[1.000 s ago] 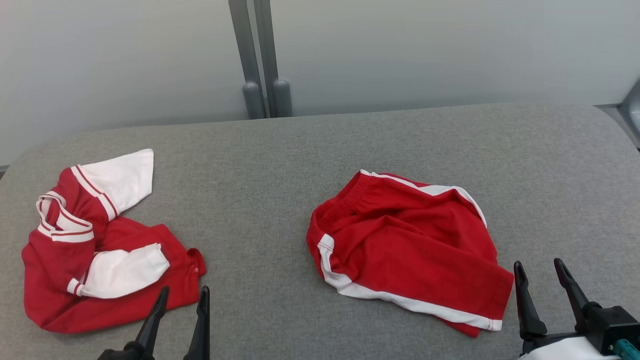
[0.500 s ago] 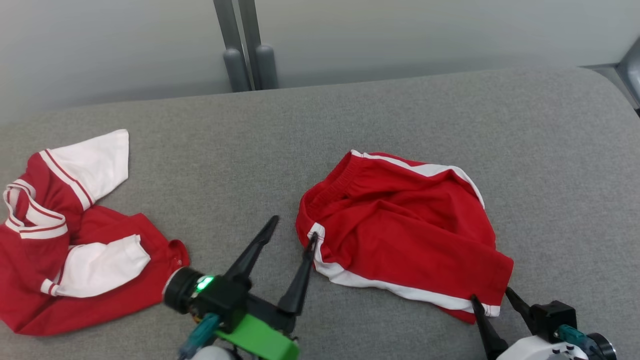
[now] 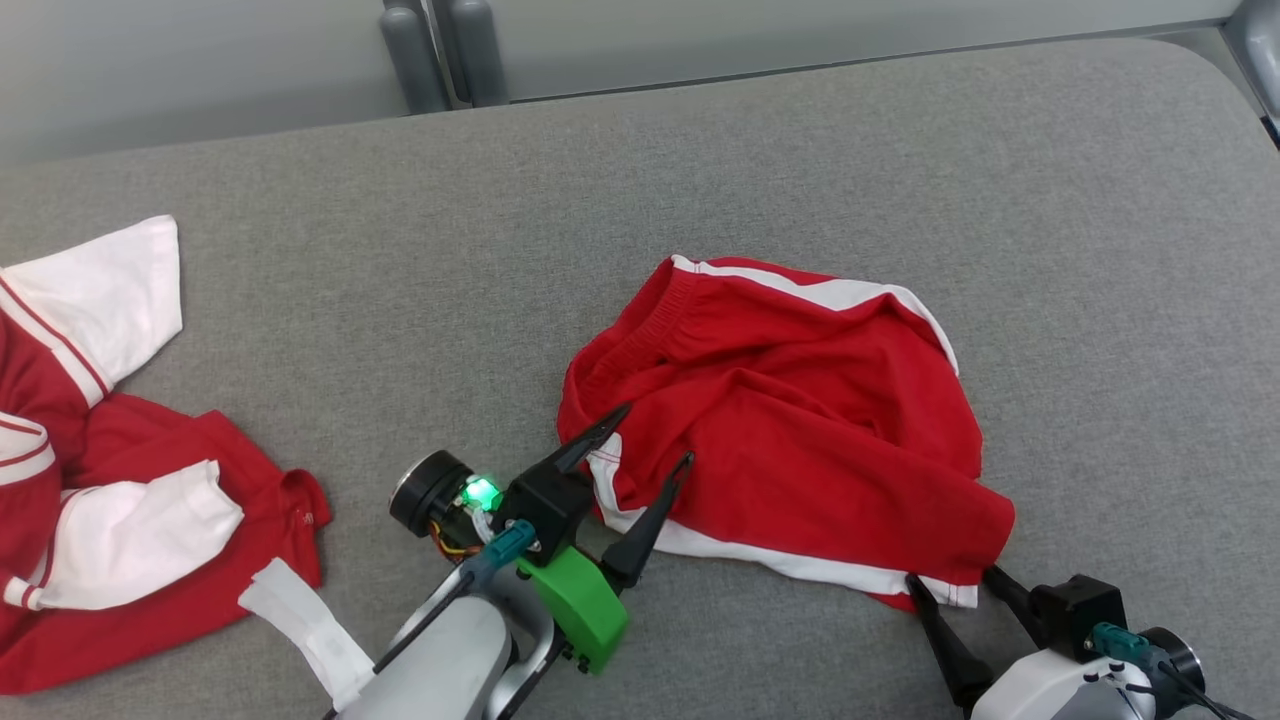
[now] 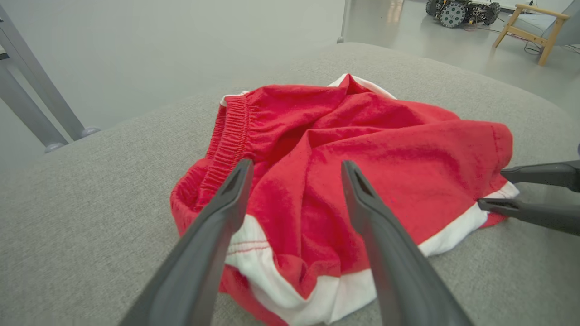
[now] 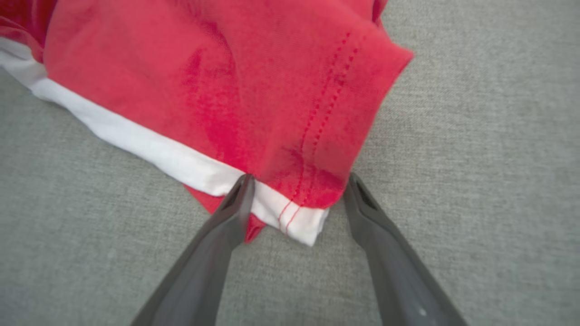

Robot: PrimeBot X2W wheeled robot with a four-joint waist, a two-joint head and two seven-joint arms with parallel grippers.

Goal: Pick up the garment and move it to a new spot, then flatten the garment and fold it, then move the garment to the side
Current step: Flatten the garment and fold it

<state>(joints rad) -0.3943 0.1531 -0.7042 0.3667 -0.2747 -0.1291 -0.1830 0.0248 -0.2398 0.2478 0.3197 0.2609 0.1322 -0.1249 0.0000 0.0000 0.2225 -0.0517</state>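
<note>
Pickup step: straddling garment hem with open fingers, left gripper and right gripper; next pinch cloth between, lift evenly.

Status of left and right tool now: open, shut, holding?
Left tool: open, straddling crumpled red shorts with white trim, nothing gripped.
Right tool: open at the shorts' hem corner, nothing gripped.

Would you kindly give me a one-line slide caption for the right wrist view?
Open right gripper straddling the white-trimmed corner of the red shorts on a grey padded surface.
</note>
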